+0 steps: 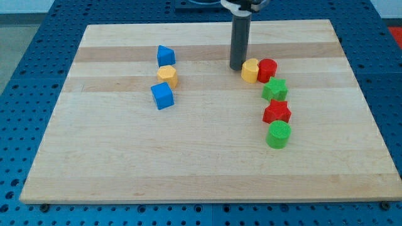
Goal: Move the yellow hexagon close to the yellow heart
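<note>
Unmarked wooden board point(188, 163), my tip point(237, 68) beside yellow heart point(250, 71)

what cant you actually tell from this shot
- Whether my tip touches the yellow heart: in the camera view they sit side by side with no gap I can make out.
- The rod's upper part and the arm: cut off by the view's top edge.
- The near side of the red cylinder: partly hidden behind the green star.
</note>
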